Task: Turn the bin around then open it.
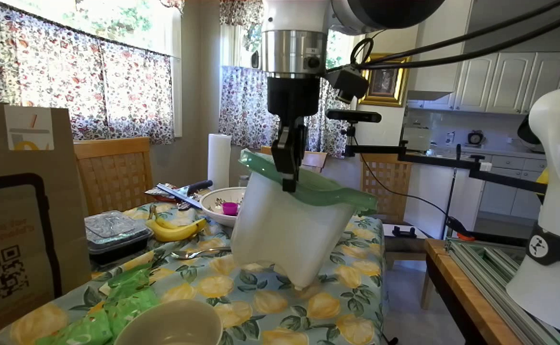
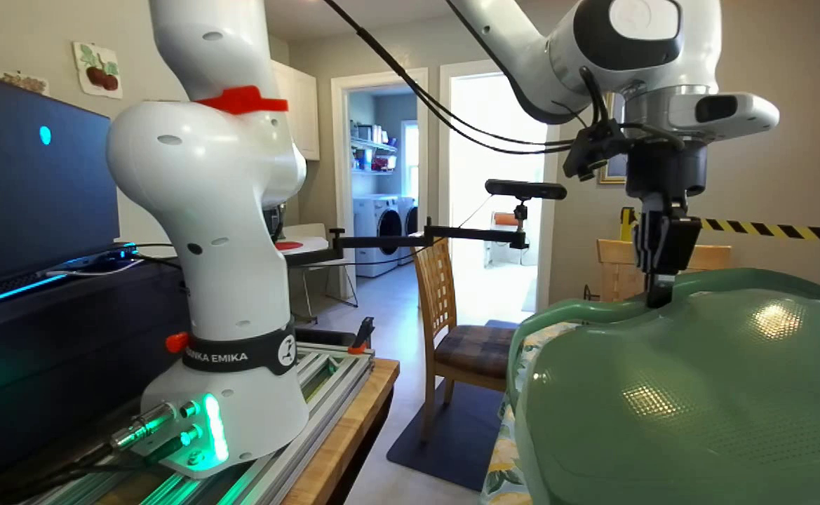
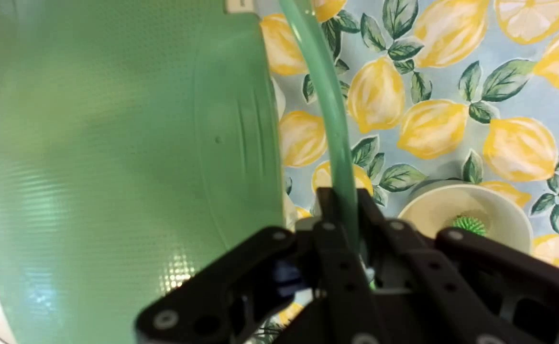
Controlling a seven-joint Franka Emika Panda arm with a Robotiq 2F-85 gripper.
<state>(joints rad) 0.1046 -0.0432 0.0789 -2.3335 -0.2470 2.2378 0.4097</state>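
The bin [image 1: 284,230] has an off-white tapered body and a green lid [image 2: 690,400], which lies down over its top. It hangs tilted from my gripper [image 1: 289,184], one lower corner near the lemon-print tablecloth; whether that corner touches the cloth I cannot tell. In the wrist view, a thin green handle [image 3: 327,91] along the lid's edge runs between my fingertips, and the gripper is shut on it. An exterior view also shows the gripper [image 2: 660,291] clamped at this green rim. The bin's underside is mostly hidden.
A pale bowl [image 3: 415,210] holding a green spiky ball stands close to the bin. Around it on the table are green packets [image 1: 131,299], a spoon [image 1: 196,254], bananas [image 1: 174,231], a lidded container [image 1: 117,237], a wide bowl [image 1: 208,211] and a paper bag [image 1: 21,206].
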